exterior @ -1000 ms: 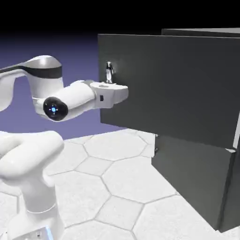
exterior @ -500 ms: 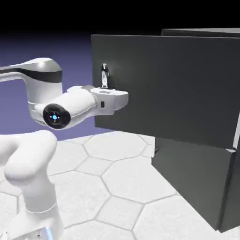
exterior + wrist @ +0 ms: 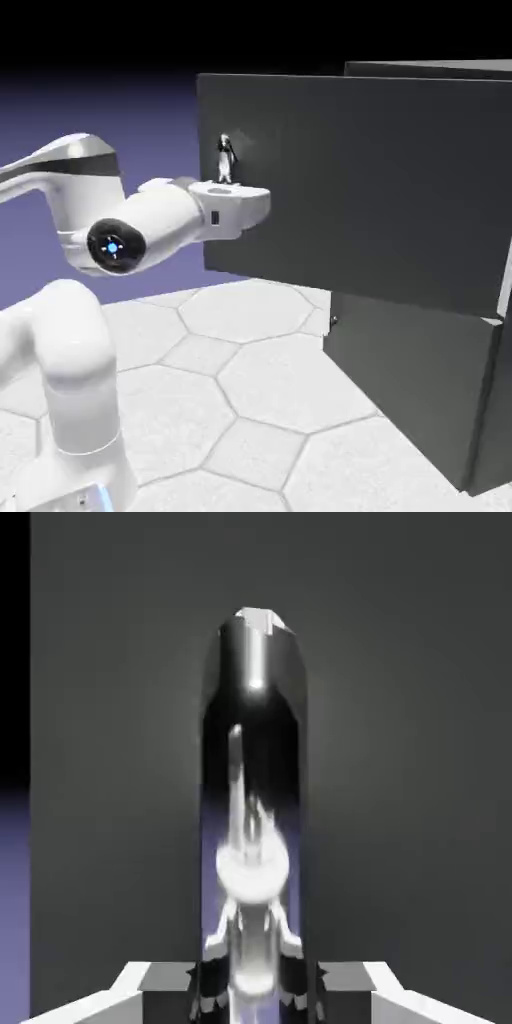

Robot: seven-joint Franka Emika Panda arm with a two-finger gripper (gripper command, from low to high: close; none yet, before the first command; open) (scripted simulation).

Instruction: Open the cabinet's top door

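Note:
The tall dark grey cabinet stands at the exterior view's right. Its top door is swung well out from the cabinet front, with its free edge toward the arm. A small silver handle sits near that edge. My gripper reaches up from the white hand just below and is shut on the handle. In the hand view the shiny handle fills the middle, standing between my grey fingertips, with the flat grey door behind it.
The lower door is flush with the cabinet and carries its own small handle. The white hexagon-tiled floor runs under the open door. My arm's elbow hangs at the left.
The top door's free edge has swung further out to the exterior view's left, then held. My hand and elbow drew left with the handle, and the upper arm dropped lower.

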